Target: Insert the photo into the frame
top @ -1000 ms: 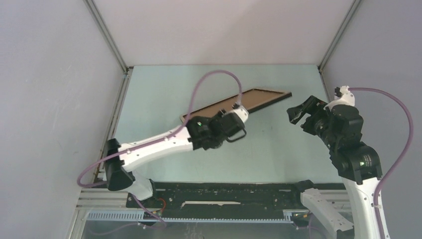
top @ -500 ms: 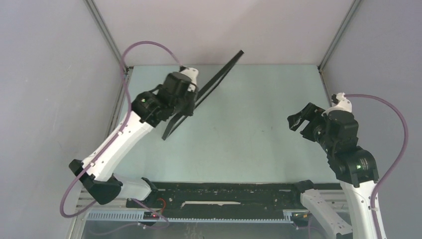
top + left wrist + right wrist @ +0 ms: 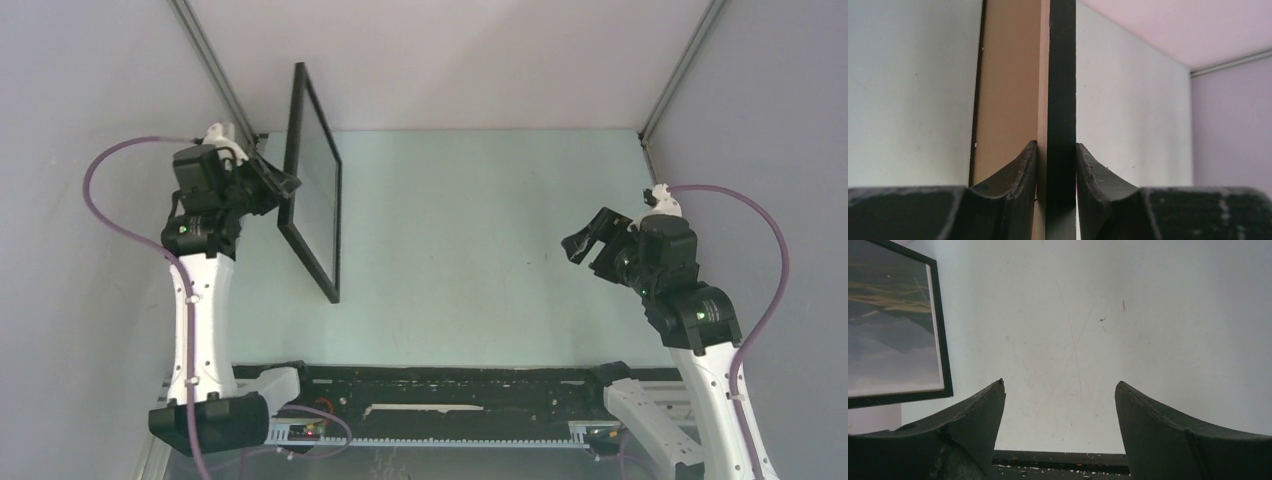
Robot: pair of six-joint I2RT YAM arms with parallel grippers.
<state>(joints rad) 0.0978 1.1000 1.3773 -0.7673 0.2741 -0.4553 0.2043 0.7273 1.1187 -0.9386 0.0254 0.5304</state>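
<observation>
The frame [image 3: 318,190] stands upright on edge above the table's back left, its black front turned to the right. My left gripper [image 3: 283,188] is shut on its left rim. In the left wrist view the fingers [image 3: 1020,170] clamp the black edge of the frame [image 3: 1062,90], with the brown back [image 3: 1008,90] beside it. The photo [image 3: 890,325], a dark mountain landscape, shows behind the pane inside the black rim of the frame [image 3: 941,335] in the right wrist view. At the right, my right gripper [image 3: 588,240] hangs open and empty, its fingertips wide apart over bare table [image 3: 1058,385].
The pale green table [image 3: 480,230] is boxed in by grey walls, with a metal corner post [image 3: 215,70] just behind the frame. A black rail [image 3: 450,385] runs along the near edge between the arm bases.
My left arm has swung the frame from above the table's middle up to the back left corner, turning it upright. The right gripper has drifted slightly left and nearer.
</observation>
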